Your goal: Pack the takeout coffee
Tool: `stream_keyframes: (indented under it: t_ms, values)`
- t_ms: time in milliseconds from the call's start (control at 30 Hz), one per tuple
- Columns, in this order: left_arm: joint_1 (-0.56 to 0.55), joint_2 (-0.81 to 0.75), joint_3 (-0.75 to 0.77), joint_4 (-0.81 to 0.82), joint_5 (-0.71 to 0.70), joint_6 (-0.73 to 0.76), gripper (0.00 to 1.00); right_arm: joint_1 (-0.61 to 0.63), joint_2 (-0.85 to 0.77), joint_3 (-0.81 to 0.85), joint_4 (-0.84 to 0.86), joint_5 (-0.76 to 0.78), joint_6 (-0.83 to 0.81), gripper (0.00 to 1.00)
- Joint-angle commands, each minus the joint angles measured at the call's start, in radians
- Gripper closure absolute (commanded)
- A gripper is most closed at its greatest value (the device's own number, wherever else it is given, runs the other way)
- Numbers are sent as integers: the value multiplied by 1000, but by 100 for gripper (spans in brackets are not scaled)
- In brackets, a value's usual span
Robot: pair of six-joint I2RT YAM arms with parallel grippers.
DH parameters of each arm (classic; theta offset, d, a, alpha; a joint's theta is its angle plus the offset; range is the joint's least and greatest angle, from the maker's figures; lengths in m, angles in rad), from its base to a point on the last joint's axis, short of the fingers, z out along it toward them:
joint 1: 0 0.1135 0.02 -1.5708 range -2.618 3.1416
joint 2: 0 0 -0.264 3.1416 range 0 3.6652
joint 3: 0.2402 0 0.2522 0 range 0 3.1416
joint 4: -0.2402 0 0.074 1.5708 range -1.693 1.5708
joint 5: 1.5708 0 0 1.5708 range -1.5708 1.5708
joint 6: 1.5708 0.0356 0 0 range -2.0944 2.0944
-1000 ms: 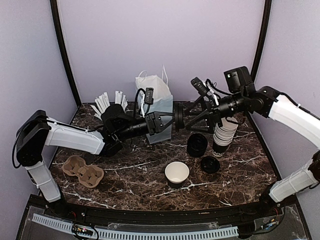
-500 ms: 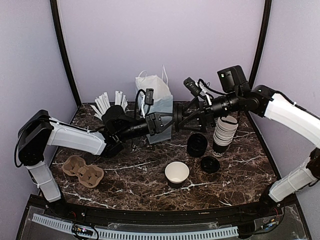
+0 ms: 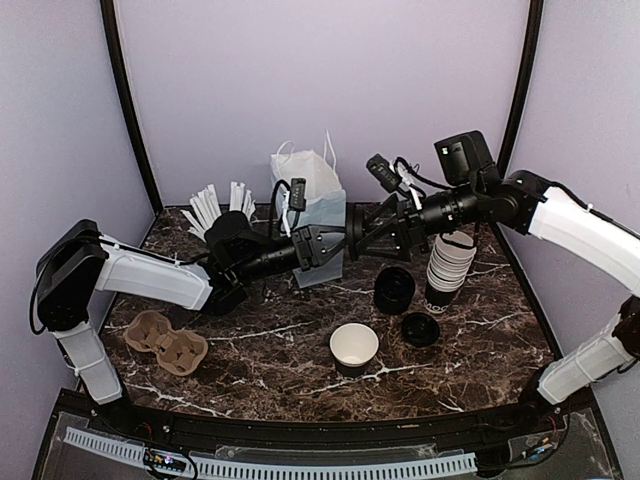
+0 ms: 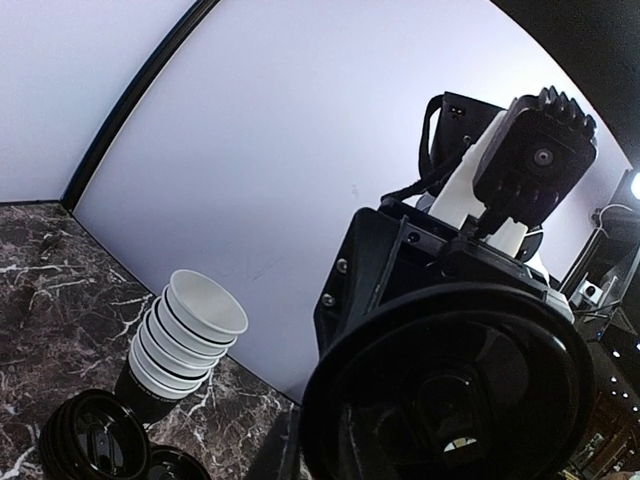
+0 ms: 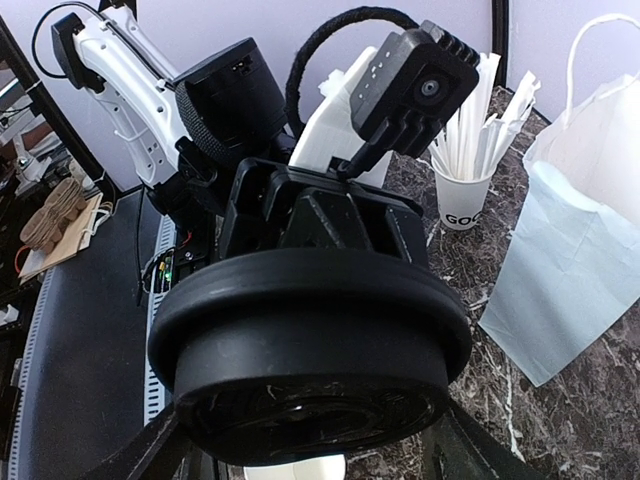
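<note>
– Mid-air, just in front of the white paper carry bag (image 3: 320, 195): a round black plastic lid (image 5: 310, 340), with no cup, hangs between both hands. It looks tipped on its edge.

– Who has it?

– Can't tell. The left hand (image 3: 330, 243) sits beside the lid, but whether its fingers are clamped or slack is unknown. The right hand (image 3: 372, 236) has its fingers (image 5: 150, 452) spread either side of the lid. Whether they press or only flank it isn't visible.

– So the step is a handover?

– My read, yes: an arm-to-arm pass, bagging not yet done. Next move needs one firm grip confirmed before the other hand lets go. Then bring the lid to the open cup on the counter.

– Room?

– Tight at the back: the bag is just beside the hands and its handles stand above the rim. The stack of lidless white-rimmed paper cups (image 3: 448, 265) sits near the right forearm. Loose black plastic lids (image 3: 395, 288) lie below on the dark marbled counter (image 3: 480, 340). Open space is on the near side, above the single white-lined cup (image 3: 354, 345).
</note>
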Motion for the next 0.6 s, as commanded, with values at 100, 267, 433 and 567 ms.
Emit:
stream_keyframes:
  t_ms: [100, 267, 433, 567]
  values:
    - [-2, -24, -32, -33, -14, 24, 73, 3, -31, 6, 1, 69, -43, 28]
    - [-2, -75, -91, -116, -22, 37, 61, 1, -52, -14, -47, 125, -101, 29]
    - [-2, -260, -243, -269, -92, 108, 56, 3, -30, 23, -233, 173, -260, 29]
    - [-2, -420, -276, -617, -229, 208, 56, 4, 11, 49, -363, 199, -380, 30]
